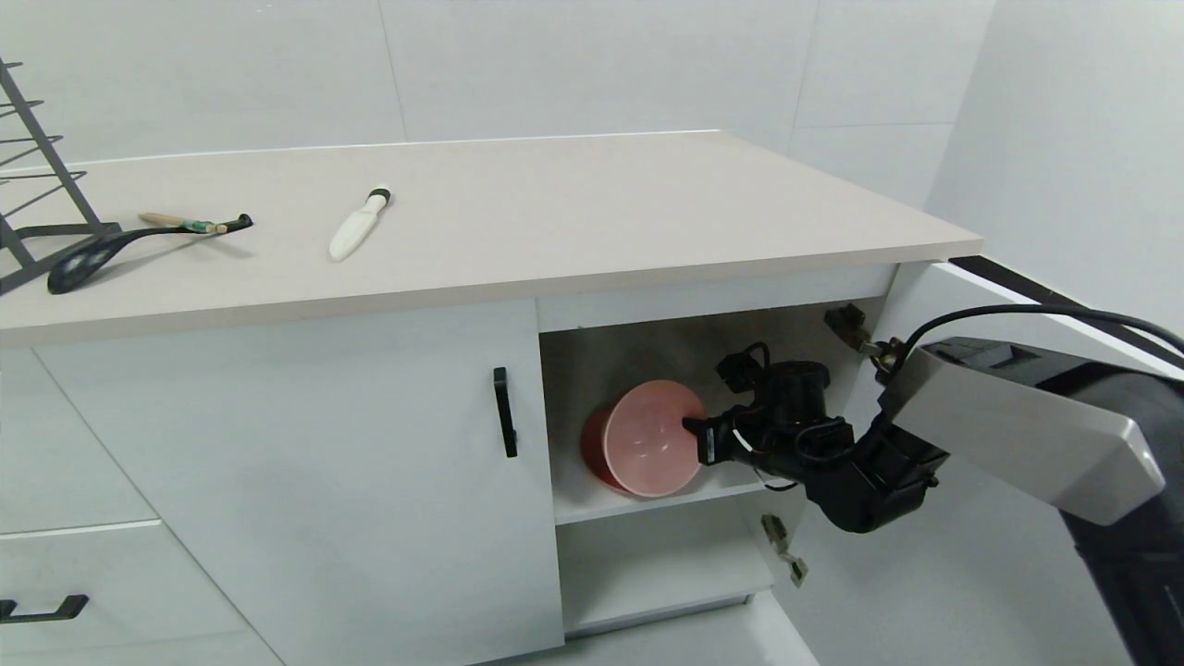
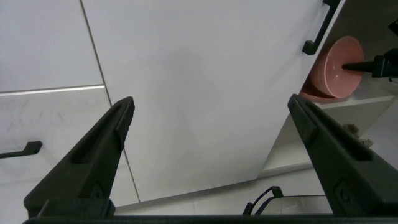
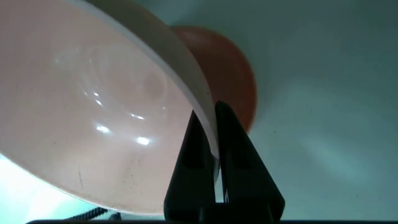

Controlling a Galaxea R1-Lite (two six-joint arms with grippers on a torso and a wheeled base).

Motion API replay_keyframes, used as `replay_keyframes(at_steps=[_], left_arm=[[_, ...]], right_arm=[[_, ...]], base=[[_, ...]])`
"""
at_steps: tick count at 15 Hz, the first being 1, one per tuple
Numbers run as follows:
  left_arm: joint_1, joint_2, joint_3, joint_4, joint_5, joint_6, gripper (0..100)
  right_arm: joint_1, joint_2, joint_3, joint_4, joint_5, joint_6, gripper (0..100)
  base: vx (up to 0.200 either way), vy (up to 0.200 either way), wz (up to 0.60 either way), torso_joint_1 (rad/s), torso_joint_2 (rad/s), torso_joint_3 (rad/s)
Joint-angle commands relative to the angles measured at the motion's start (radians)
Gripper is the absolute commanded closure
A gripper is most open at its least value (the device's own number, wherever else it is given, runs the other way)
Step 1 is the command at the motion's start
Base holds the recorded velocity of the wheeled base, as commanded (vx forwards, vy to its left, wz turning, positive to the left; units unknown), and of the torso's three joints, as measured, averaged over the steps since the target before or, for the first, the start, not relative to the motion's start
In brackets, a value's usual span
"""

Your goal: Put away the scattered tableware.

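Where right end effector [image 1: 691,431] pinches pink bowl [image 1: 645,442], closed cabinet door [image 1: 314,472] just beside.

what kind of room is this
Probably a kitchen: a countertop with a black spoon lying on it, a wire rack at its end, and an open cupboard below, where the right gripper holds a pink bowl.
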Motion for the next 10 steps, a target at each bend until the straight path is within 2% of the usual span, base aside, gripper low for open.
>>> replay_keyframes(at_steps=[1, 7, 8, 10], left_arm=[[0.0, 0.007, 0.0, 0.0, -0.007, -0.001, 0], [0.0, 0.007, 0.0, 0.0, -0.008, -0.003, 0], [0.0, 0.007, 0.0, 0.0, -0.008, -0.004, 0], [0.0, 0.007, 0.0, 0.0, -0.008, -0.007, 0]], right_arm=[[0.005, 0.018, -0.029, 0.001, 0.0, 0.0, 100], [0.011, 0.028, -0.012, -0.001, -0.011, -0.017, 100], [0.011, 0.027, -0.011, -0.001, -0.011, -0.029, 0], [0.011, 0.027, -0.008, 0.001, -0.011, -0.029, 0]], base=[[0.0, 0.0, 0.0, 0.0, 0.0, 0.0], [0.0, 0.0, 0.0, 0.0, 0.0, 0.0], [0.0, 0.0, 0.0, 0.0, 0.0, 0.0], [0.0, 0.0, 0.0, 0.0, 0.0, 0.0]])
